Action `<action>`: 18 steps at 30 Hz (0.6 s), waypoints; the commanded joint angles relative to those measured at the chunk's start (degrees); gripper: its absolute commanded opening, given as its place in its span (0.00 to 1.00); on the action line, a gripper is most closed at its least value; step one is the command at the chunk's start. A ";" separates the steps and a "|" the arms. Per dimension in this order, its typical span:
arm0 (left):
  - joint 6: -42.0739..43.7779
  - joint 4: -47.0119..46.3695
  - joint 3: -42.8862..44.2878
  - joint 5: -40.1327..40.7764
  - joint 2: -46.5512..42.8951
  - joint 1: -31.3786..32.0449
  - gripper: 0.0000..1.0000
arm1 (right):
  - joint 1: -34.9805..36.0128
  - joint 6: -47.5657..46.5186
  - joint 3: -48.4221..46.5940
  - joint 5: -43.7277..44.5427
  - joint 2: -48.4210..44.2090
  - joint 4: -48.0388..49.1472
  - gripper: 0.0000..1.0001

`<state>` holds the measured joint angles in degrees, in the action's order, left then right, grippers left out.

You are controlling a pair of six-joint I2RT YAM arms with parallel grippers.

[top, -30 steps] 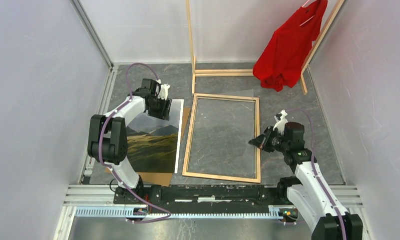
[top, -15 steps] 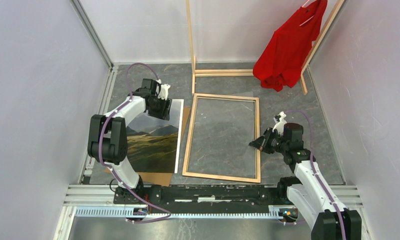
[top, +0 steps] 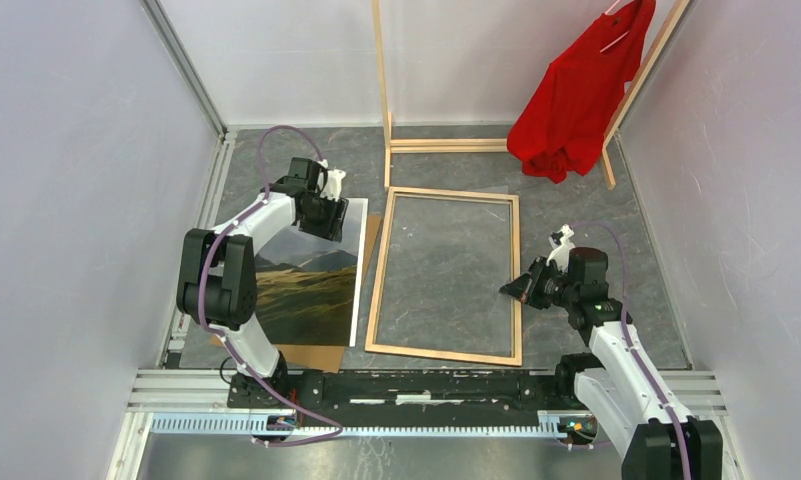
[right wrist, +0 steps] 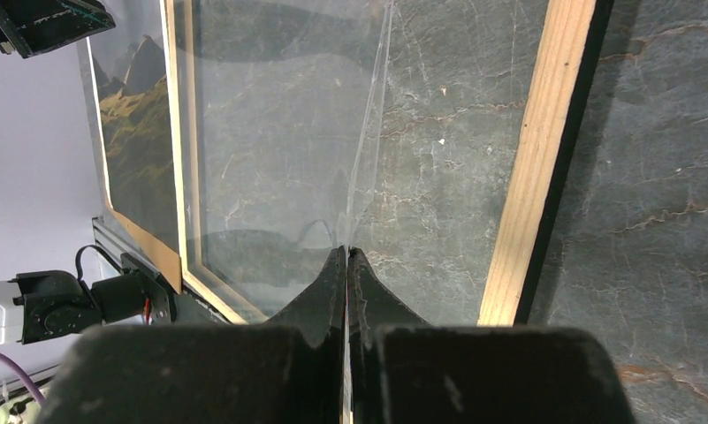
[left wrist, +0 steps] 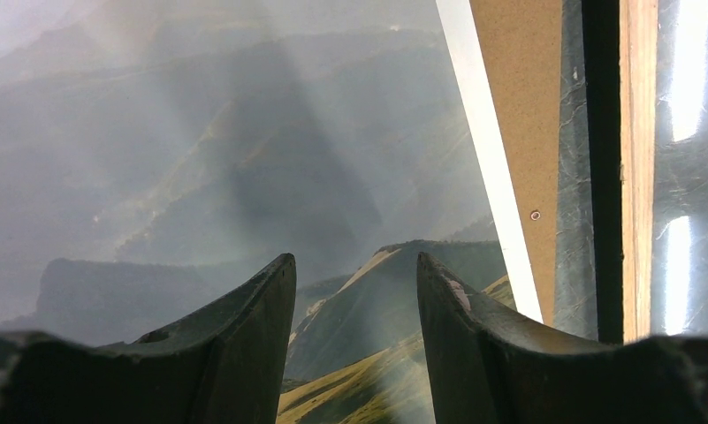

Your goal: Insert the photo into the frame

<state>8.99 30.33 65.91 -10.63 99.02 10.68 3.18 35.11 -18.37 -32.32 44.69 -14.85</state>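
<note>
The photo [top: 306,290] lies face up at the left on a brown backing board [top: 311,356]. My left gripper [top: 321,215] hovers open over the photo's far end; the left wrist view shows the photo [left wrist: 200,159] between and beyond my open fingers, gripper [left wrist: 354,261]. The frame [top: 376,290] lies flat in the middle, light wood side up. My right gripper [top: 513,287] sits over the frame's right rail [right wrist: 536,159], shut on the edge of a clear sheet [right wrist: 279,132] that lies over the frame; the gripper [right wrist: 346,250] pinches that edge.
A tall wooden rack [top: 384,90] with a red shirt [top: 576,95] stands at the back. White walls close in left and right. The backing board [left wrist: 518,106] sticks out between photo and frame. A metal rail [top: 426,385] runs along the near edge.
Almost nothing. My right gripper has shifted very slightly toward the near side, still shut on the clear sheet. My left gripper stays open over the photo.
</note>
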 commanded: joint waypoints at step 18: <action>1.72 -0.38 0.36 0.26 -2.95 0.57 0.60 | -0.93 -1.58 0.69 -0.40 -2.48 -1.22 0.00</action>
<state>8.99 30.33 65.91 -10.59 98.80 10.96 2.50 35.00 -18.09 -32.34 43.27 -16.71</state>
